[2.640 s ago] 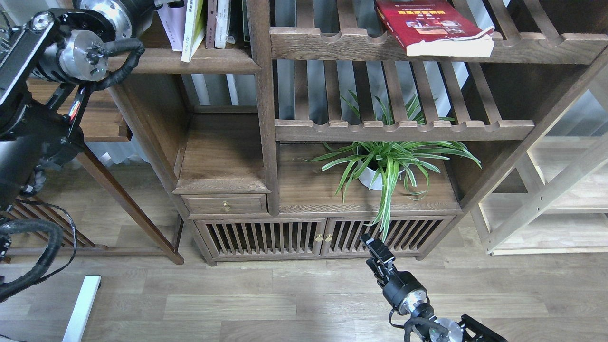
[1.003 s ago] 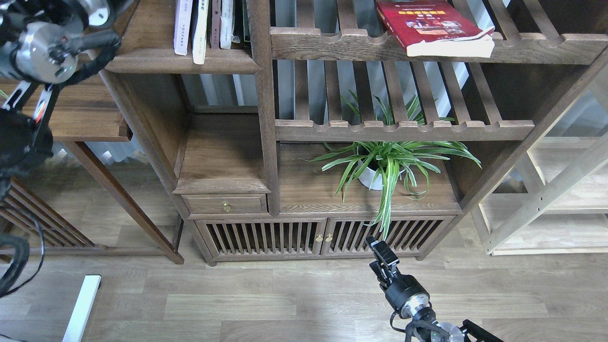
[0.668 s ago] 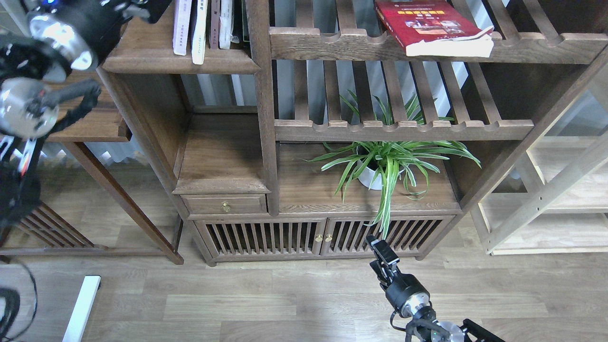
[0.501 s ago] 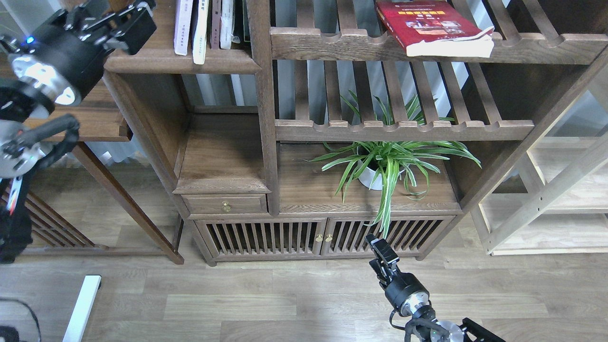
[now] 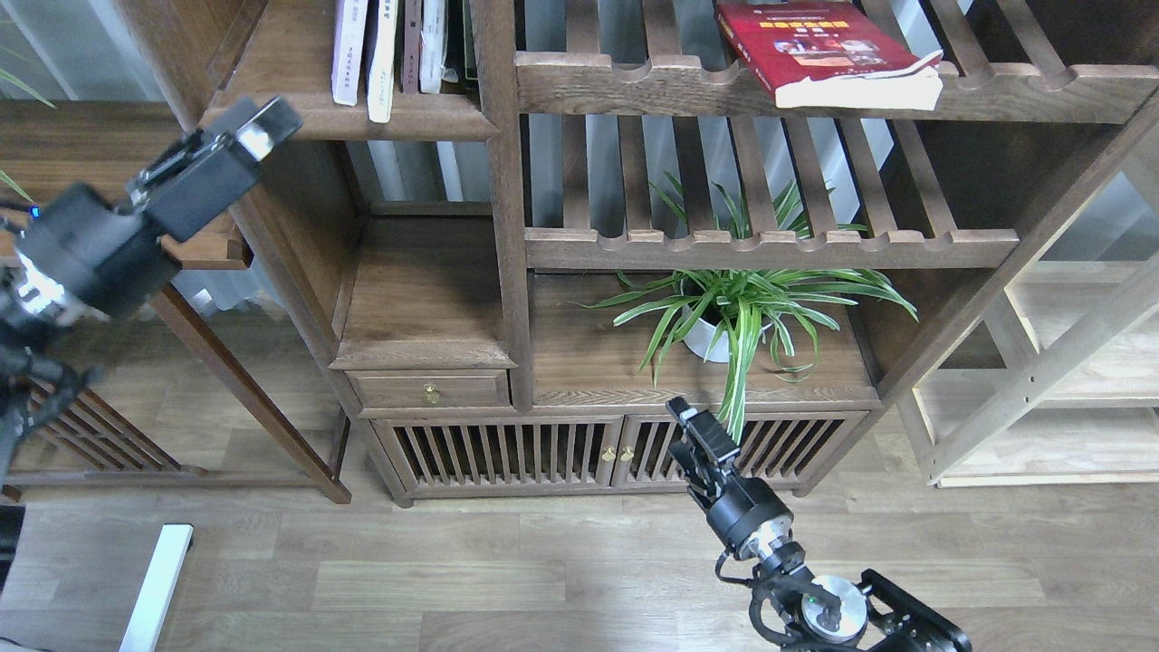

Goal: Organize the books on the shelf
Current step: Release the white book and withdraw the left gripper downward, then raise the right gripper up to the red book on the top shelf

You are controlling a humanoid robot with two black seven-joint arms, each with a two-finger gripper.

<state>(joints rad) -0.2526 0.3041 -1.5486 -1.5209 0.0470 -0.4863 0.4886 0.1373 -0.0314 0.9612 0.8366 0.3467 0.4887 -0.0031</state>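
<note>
Both arms are shifting: your left gripper is sweeping sideways at about the same height, your right gripper is rising; whether either is open, I cannot tell. Several books are standing shelved. Next, you are likely reaching for the red book lying on the slatted rack.

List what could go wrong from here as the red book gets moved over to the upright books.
The red book lies flat on a slatted rack, its corner overhanging the front rail; a clumsy grasp could tip it onto the potted plant below. The right gripper sits low beside the plant's leaves and may snag them when rising. The left gripper hangs close to the dark shelf edge and could knock it.
</note>
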